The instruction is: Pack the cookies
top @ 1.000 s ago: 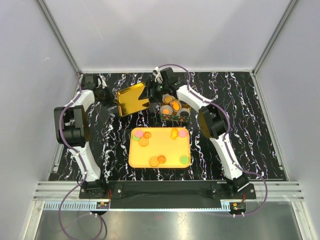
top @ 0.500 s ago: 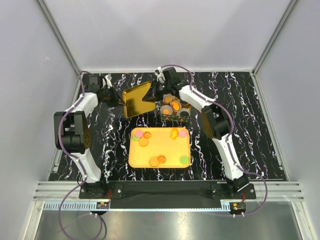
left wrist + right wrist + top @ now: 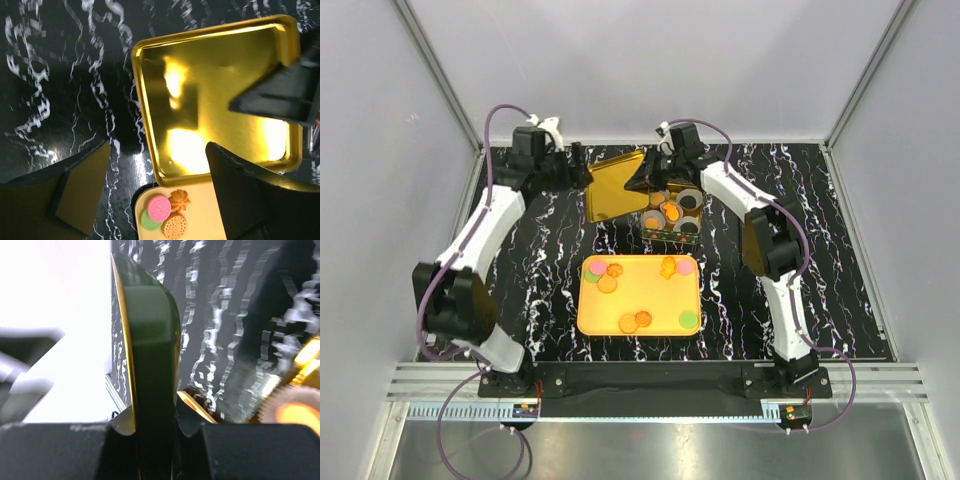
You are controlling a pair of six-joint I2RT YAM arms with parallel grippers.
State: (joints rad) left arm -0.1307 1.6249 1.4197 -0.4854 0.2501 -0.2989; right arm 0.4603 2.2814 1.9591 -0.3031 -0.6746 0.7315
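Cookies lie on the yellow tray (image 3: 640, 300): a pink, a green and orange ones (image 3: 607, 275) at its back left, more (image 3: 635, 322) toward the front. In the left wrist view the same pink cookie (image 3: 159, 207) shows below the lid. A small box (image 3: 670, 215) behind the tray holds further cookies (image 3: 665, 212) in paper cups. The gold lid (image 3: 615, 187) hangs tilted above the table, left of the box. My right gripper (image 3: 648, 180) is shut on its right edge; the lid (image 3: 150, 355) stands edge-on between the jaws (image 3: 152, 425). My left gripper (image 3: 575, 168) is open, just left of the lid (image 3: 215, 100), touching nothing.
The black marbled table (image 3: 800, 270) ends at white walls behind and on both sides. The right gripper's dark body (image 3: 280, 95) crosses the lid in the left wrist view. An orange cookie (image 3: 295, 415) in the box shows at the right edge of the right wrist view.
The left gripper opened, let go of the gold lid and rose. The right gripper closed on the lid and now carries it, shifted toward the back right.
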